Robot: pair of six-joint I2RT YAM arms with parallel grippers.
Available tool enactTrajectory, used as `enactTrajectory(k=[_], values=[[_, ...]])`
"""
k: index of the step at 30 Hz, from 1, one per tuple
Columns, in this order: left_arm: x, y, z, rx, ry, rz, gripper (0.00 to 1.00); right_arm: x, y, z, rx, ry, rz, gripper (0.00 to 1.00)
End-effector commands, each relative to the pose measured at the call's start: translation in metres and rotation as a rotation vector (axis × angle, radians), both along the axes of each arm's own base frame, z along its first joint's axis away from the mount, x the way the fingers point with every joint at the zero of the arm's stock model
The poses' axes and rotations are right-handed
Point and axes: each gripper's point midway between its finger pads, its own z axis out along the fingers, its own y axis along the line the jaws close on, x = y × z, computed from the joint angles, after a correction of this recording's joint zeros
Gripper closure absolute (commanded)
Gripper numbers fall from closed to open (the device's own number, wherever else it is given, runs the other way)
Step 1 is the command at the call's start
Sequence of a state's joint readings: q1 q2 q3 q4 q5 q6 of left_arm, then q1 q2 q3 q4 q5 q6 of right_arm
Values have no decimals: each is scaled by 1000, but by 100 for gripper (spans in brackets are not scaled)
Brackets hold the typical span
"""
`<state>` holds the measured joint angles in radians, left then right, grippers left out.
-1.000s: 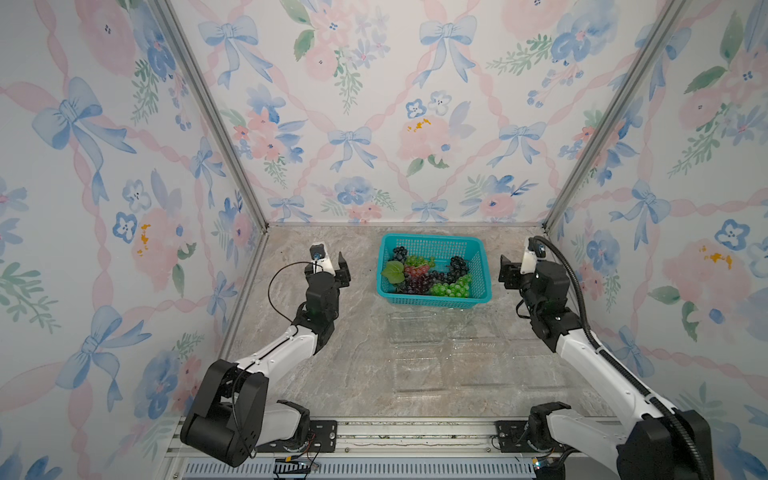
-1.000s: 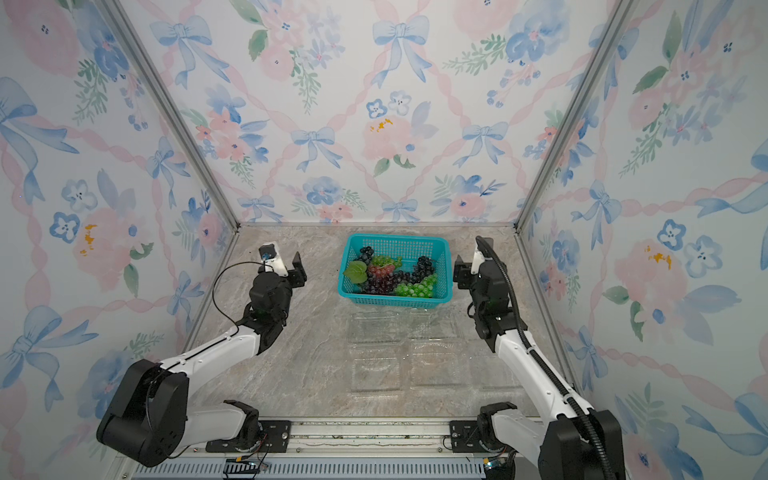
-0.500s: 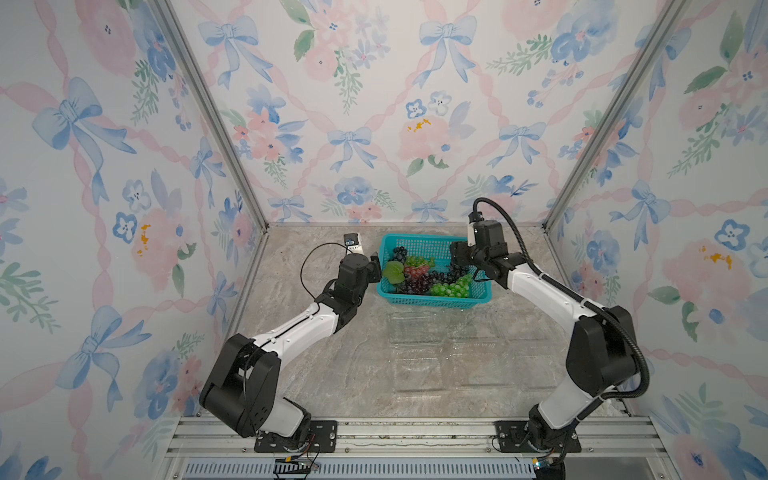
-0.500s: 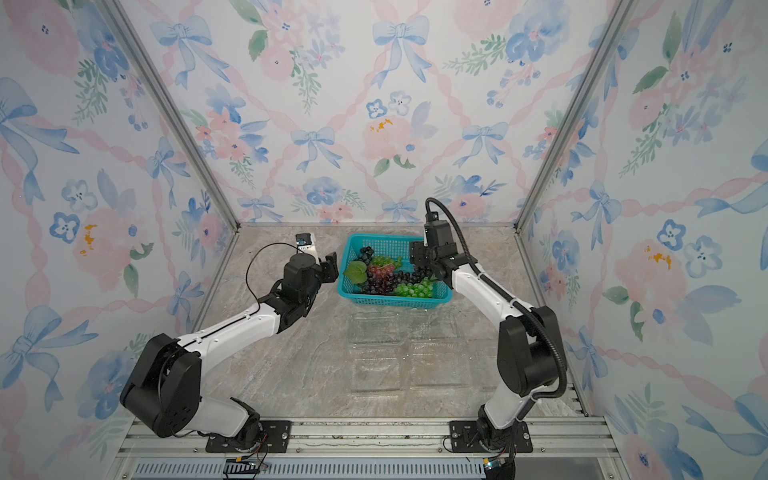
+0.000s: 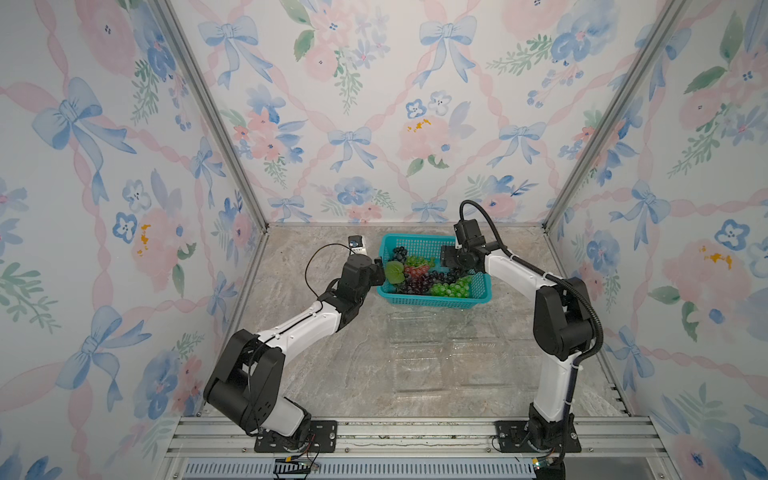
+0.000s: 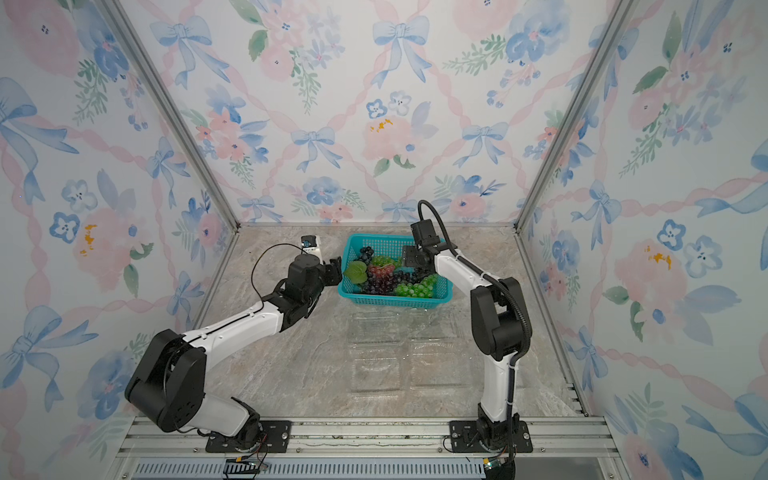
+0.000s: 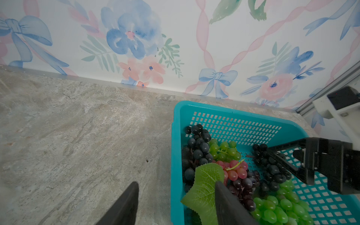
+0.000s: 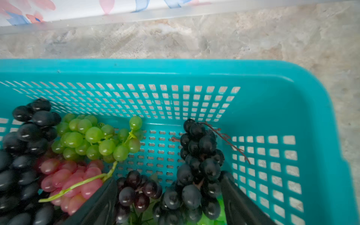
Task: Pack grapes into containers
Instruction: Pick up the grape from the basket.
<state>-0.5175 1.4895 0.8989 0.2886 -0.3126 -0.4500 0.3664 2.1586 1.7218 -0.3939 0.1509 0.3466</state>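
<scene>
Enclosure walls carry floral wallpaper (image 5: 374, 104); the tabletop (image 5: 332, 374) is grey, marble-patterned.

Item 1. A teal perforated basket (image 5: 432, 302) stands at the far end of the tabletop. Both arms reach to it, the left jaws at one end wall and the right jaws inside it at the opposite end.

Item 2. The grapes (image 5: 428, 278) all lie in the basket, in dark, green and red bunches.

Item 3. Left jaws: apart, holding nothing. In the left wrist view one finger (image 7: 124, 206) is over bare tabletop outside the basket. The other is over a green leaf (image 7: 202, 181) inside it, so the basket's end wall lies between them. A dark bunch (image 7: 198, 144) lies just beyond the leaf.

Item 4. Right jaws: apart, lowered into the basket. In the right wrist view a dark bunch (image 8: 200, 155) sits between the two fingers (image 8: 97, 202), its brown stem pointing away from them. Whether the fingers press on it cannot be told. A red bunch (image 8: 74, 179) lies just outside one finger, and a green bunch (image 8: 93, 140) lies beyond that.

Item 5. The containers (image 6: 376, 365), clear clamshell boxes, lie flat on the tabletop between the basket and the arm bases. They are well apart from both sets of jaws. No grapes are in them.
</scene>
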Motion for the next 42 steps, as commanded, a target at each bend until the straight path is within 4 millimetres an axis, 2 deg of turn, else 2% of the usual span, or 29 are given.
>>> enactTrajectory(k=[1, 7, 17, 26, 29, 33, 36, 42], values=[[5, -6, 1, 10, -1, -19, 36, -7, -15, -22, -37, 81, -76, 16], [8, -10, -6, 36, 11, -34, 37, -7, -24, -37, -91, 126, -134, 18], [11, -11, -9, 48, 15, -39, 37, 3, -19, -59, -123, 179, -166, 19], [12, -7, -7, 65, 6, -29, 37, 6, -13, -75, -122, 216, -167, 24], [11, -5, -8, 69, 9, -23, 37, 8, -11, -78, -116, 221, -165, 33], [11, -4, -9, 72, 11, -21, 37, 12, -8, -72, -99, 201, -157, 59], [11, -3, -8, 70, 8, -24, 38, 15, -2, -62, -82, 174, -130, 74], [7, 0, -2, 67, -4, -17, 38, 19, 2, -29, -72, 108, -90, 86]])
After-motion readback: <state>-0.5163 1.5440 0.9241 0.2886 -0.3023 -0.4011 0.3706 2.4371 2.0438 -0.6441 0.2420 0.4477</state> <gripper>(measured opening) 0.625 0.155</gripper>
